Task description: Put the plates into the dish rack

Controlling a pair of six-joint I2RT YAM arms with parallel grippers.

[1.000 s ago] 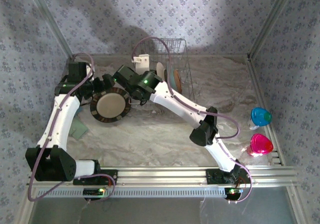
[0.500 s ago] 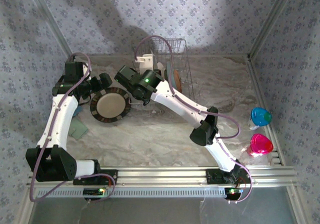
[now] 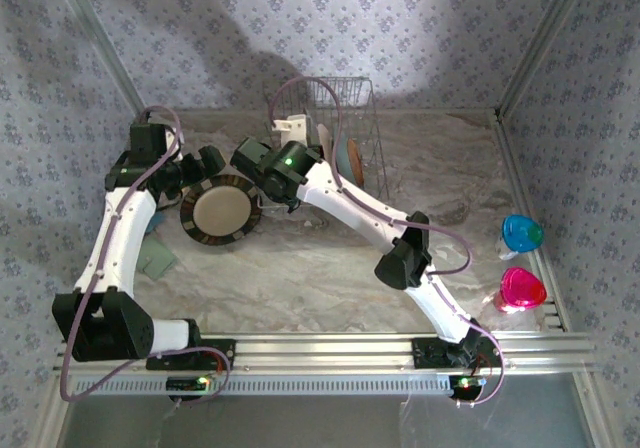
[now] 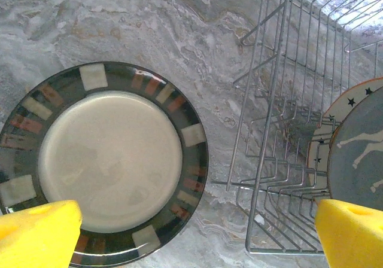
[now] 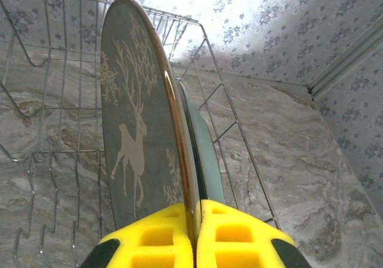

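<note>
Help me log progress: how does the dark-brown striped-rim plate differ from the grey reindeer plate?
The round brown-striped-rim plate lies flat on the marbled table; the grey reindeer plate stands on edge in the silvery wire dish rack. The striped plate is ungripped; the right gripper pinches the reindeer plate's rim. Both are round.

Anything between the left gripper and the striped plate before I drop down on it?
Nothing visible. The left gripper is open above the striped plate, which lies flat and bare on the table. The dish rack stands beside the plate, off the path down.
</note>
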